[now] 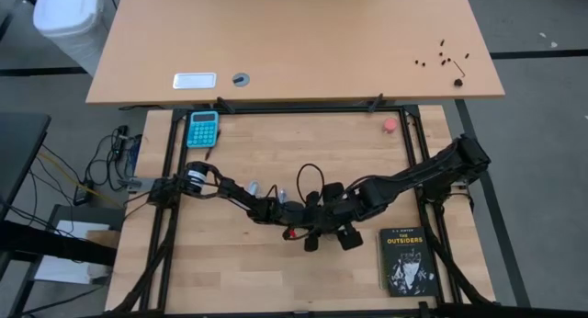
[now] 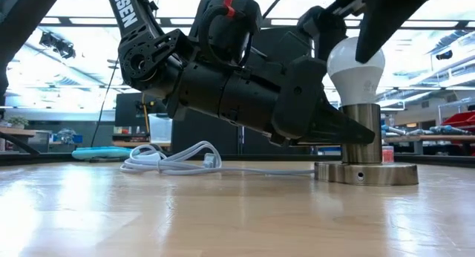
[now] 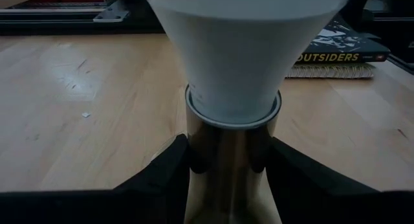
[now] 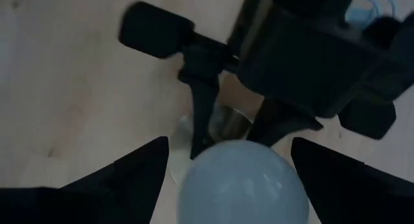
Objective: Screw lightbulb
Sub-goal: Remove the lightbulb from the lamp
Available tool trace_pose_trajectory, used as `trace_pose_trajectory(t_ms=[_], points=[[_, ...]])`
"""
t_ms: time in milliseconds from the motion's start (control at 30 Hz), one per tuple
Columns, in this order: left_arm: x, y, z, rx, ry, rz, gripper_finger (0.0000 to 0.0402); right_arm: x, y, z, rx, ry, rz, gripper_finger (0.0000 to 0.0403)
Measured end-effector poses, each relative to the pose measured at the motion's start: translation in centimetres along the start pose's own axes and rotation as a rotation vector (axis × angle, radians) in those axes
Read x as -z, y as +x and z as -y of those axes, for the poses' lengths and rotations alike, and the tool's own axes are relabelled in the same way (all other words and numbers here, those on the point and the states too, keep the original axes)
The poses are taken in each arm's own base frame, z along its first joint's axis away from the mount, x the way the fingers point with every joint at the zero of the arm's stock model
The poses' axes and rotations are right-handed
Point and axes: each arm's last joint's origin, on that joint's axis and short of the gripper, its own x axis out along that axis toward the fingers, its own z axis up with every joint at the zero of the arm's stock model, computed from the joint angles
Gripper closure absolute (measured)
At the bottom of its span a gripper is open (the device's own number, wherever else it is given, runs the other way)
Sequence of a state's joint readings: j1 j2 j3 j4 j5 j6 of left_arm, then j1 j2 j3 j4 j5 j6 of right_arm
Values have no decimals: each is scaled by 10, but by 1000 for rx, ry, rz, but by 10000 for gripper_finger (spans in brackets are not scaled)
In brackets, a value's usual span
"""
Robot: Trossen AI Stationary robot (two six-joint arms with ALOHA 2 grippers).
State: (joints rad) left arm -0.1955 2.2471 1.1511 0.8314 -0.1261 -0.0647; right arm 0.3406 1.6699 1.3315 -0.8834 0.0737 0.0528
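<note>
We see the lightbulb [image 2: 356,62] upright in the metal socket [image 2: 361,142], axis vertical, mid-table. Right gripper [image 4: 226,179] hangs directly above it, pointing down, fingers spread w/ gaps either side, released. Left gripper [image 3: 226,162] reaches in level & low, clenched on the socket.

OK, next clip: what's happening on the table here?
The left gripper is clamped on the metal socket stem, steadying it on its round base. The lightbulb sits upright in the socket. The right gripper is over the bulb from above, fingers spread on either side without gripping it.
</note>
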Motion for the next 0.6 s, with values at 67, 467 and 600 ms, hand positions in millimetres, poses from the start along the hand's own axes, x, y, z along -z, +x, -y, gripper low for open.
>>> trace_pose_trajectory(t_ms=[67,467,600], points=[[0,0,0,-2,0,0,224,0,2,1,17,3,-13,66],[0,0,0,-10,-16,-4,224,3,11,7,29,54,-62,66],[1,0,0,-19,-16,-7,224,4,22,9,37,101,-82,67]])
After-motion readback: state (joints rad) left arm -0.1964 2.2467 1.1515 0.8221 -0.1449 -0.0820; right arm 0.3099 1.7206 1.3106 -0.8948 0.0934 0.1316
